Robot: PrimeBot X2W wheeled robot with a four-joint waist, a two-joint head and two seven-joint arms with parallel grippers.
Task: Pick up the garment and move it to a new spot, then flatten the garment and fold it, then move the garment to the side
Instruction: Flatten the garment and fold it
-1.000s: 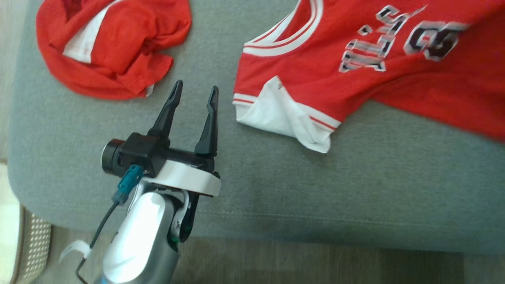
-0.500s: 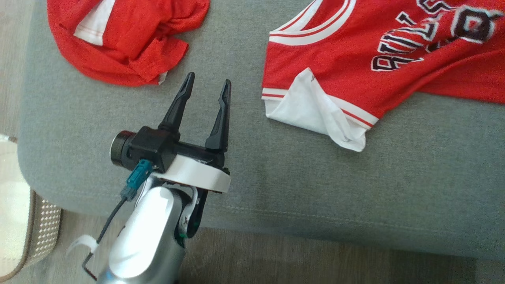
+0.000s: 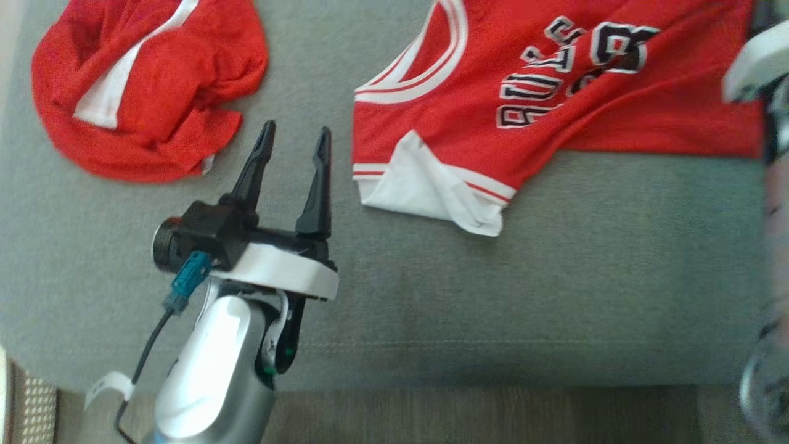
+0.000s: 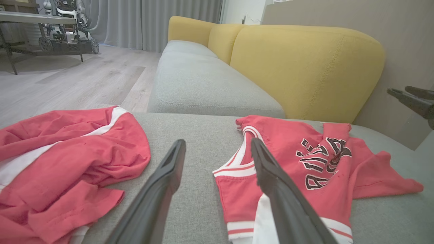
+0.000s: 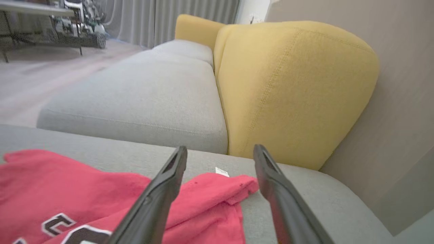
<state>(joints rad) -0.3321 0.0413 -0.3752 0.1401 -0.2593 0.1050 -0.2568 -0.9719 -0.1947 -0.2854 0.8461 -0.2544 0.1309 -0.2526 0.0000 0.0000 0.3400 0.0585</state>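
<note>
Two left fingers (image 3: 317,185) just beside jersey (image 3: 474,123)

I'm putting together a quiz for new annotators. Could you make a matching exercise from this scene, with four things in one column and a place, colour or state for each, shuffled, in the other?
Things:
1. lettered jersey
2. crumpled red garment
3. left gripper
4. sofa back cushion

Descriptions:
A. yellow
B. open, over the bare grey seat
C. bunched up, toward the robot's left
D. laid out, lettering showing

Pairs: 1-D, 2-C, 3-B, 4-A
</note>
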